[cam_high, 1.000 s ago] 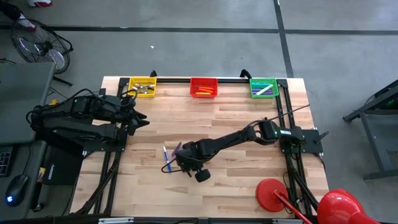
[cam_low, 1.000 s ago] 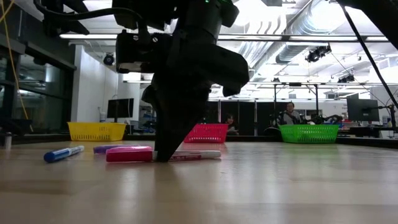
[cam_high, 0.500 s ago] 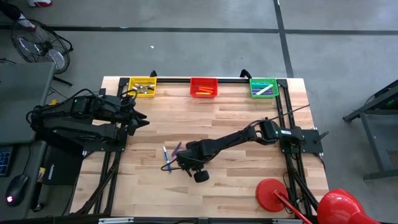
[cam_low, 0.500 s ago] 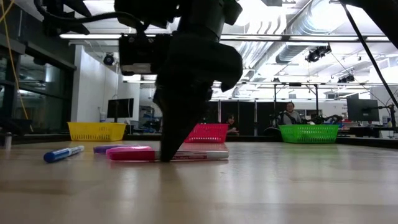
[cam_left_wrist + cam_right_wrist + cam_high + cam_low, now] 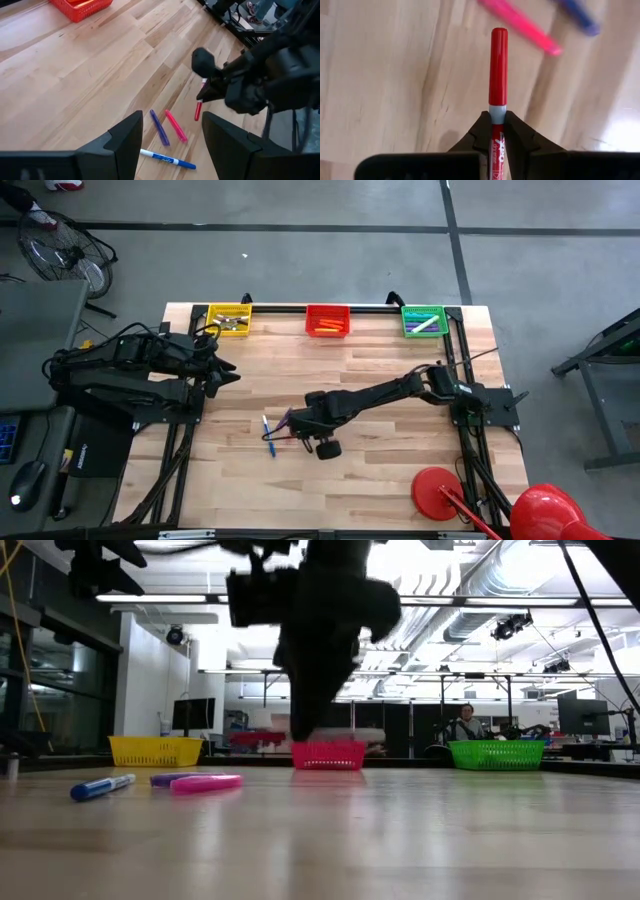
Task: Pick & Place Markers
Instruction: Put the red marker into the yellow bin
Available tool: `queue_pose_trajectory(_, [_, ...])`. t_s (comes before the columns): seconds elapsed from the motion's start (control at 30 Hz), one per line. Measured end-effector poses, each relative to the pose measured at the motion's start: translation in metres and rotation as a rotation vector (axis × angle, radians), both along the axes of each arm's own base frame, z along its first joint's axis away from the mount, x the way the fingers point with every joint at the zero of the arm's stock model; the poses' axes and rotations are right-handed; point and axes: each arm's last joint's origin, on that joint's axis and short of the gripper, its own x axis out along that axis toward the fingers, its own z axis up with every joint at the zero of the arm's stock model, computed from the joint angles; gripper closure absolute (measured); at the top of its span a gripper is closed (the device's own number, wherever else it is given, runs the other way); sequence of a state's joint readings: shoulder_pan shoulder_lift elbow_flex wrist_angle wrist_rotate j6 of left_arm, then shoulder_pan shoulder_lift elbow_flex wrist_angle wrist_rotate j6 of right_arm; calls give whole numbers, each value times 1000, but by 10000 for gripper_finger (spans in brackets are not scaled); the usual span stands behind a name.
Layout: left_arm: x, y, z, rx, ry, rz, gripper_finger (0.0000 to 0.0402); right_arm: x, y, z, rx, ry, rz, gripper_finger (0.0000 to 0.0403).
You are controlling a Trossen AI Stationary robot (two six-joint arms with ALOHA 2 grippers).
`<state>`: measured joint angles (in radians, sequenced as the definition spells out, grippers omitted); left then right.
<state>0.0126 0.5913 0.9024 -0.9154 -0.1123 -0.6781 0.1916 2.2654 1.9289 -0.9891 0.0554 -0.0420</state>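
My right gripper (image 5: 497,131) is clamped on a red marker (image 5: 498,75), the fingers pinched on its pale band so the red cap sticks out in front of them. In the high view this gripper (image 5: 300,424) sits over the middle of the table, just right of three loose markers. In the low view the held marker shows as a blur, level and clear of the wood, in front of the red basket (image 5: 328,754).

Close by on the boards lie a pink marker (image 5: 176,125) and a purple marker (image 5: 160,128), side by side and near each other, with a blue marker (image 5: 167,160) a little further off, lying crosswise to them.

My left gripper (image 5: 170,137) waits at the table's left side, its fingers held apart around nothing.

The table (image 5: 400,470) is pale wooden planking. Along its far edge stand a yellow basket (image 5: 230,318), the red one and a green basket (image 5: 423,321), each with markers inside.

Beyond the table is a large hall with ceiling ducts and strip lights. A person (image 5: 465,726) sits behind the green basket. On the grey floor a fan (image 5: 62,252) stands left of the table.
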Motion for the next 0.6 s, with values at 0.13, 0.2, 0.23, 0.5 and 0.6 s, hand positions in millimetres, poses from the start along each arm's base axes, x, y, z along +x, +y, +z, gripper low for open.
queue_pose_trajectory(0.13, [0, 0, 0, 1, 0, 2, 200, -2, -6, 15, -15, -40, -19, 383])
queue_pose_trajectory(0.2, [0, 0, 0, 1, 0, 2, 200, -4, -11, 28, -26, -71, -47, 383])
queue_pose_trajectory(0.23, [0, 0, 0, 1, 0, 2, 200, -5, -14, 34, -28, -93, -63, 383])
queue_pose_trajectory(0.5, [4, 0, 5, 47, -50, -14, 200, -8, -38, 97, 7, -366, -166, 383])
queue_pose_trajectory(0.6, [9, 0, 12, 98, -128, -52, 200, -10, -48, 122, 30, -492, -193, 383])
